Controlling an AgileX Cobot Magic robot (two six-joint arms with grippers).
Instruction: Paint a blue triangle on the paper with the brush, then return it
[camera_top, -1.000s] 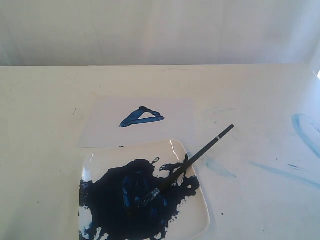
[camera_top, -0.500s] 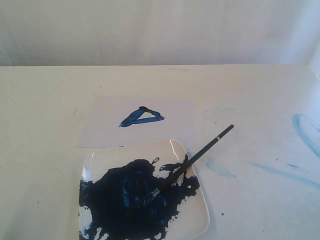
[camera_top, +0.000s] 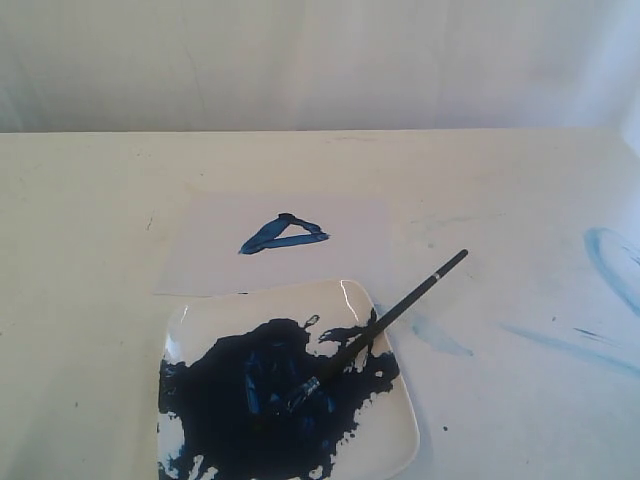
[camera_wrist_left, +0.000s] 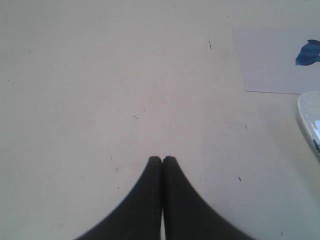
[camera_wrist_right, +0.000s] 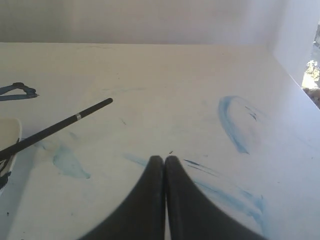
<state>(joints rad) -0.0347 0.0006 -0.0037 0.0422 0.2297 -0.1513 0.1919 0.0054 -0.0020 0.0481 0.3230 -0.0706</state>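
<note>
Paintwork looks finished: the blue triangle sits closed on the paper, which lies flat on the tabletop just beyond the far edge of the plate. The brush lies on that plate, with its bristles sunk in the dark paint puddle. Its handle is propped on the right rim, and the tip juts out over the tabletop toward the far right. Neither arm shows in the exterior view. The left gripper hangs over bare tabletop left of the paper, fingers pressed together with nothing between them. The right gripper is likewise closed and empty, over the pale blue smears to the right of the brush. The task seems all but done, so the remaining risks are small. If the right arm swung across, it could clip the overhanging handle, lever the loaded bristles out and fling paint onto paper or tabletop. The round handle could also roll along the rim. The triangle's thick strokes are probably wet and would smear if brushed.
</note>
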